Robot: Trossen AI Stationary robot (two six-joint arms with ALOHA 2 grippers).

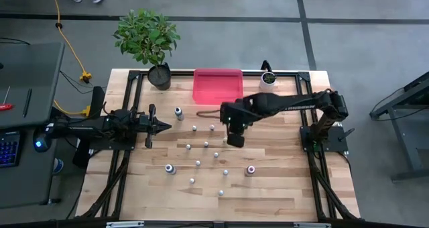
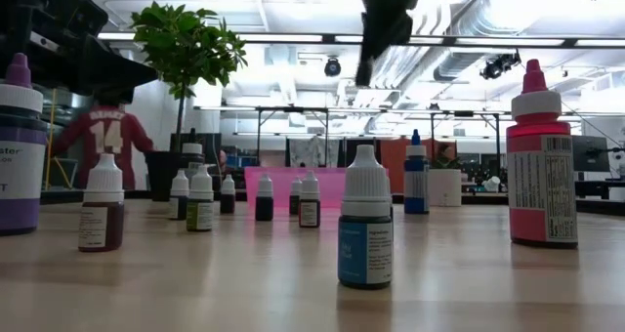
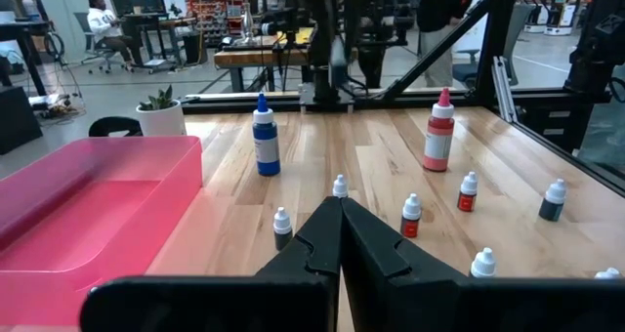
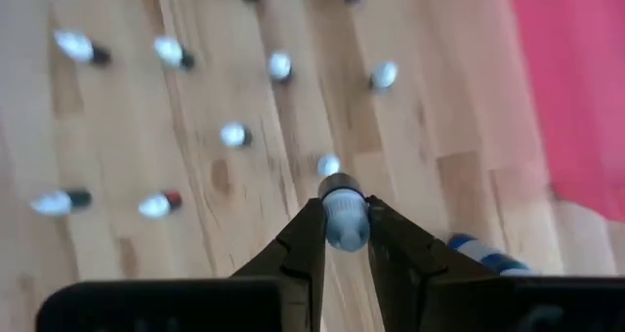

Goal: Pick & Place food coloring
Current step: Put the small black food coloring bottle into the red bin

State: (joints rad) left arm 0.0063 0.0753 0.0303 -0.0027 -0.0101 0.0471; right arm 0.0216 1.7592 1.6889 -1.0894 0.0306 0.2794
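Observation:
Several tiny whitish food coloring bottles [image 1: 198, 163] stand upright on the wooden table, among them a larger blue one [image 1: 178, 112], a purple one [image 1: 170, 168] and a pink-red one [image 1: 251, 169]. My right gripper [image 1: 234, 139] hangs over the middle of the table, just near of the pink tray [image 1: 218, 86], shut on one tiny bottle [image 4: 344, 220]. In the low view my right gripper [image 2: 376, 49] is high above the bottles. My left gripper [image 1: 159, 125] waits shut at the table's left side, clear of the bottles, its tips together in its wrist view [image 3: 340, 203]. My right gripper pinches a tiny white-capped bottle between its two fingertips, at the bottle's cap. The fingers [image 4: 305, 236] point down from above. The bottle is lifted clear of the table, well above the other bottles.
A pink tray lies at the far middle of the table. A leafy plant in a dark pot [image 1: 159, 74] stands at the far left corner and a small white plant pot [image 1: 268, 78] right of the tray. A person [image 3: 98, 20] sits in the room beyond.

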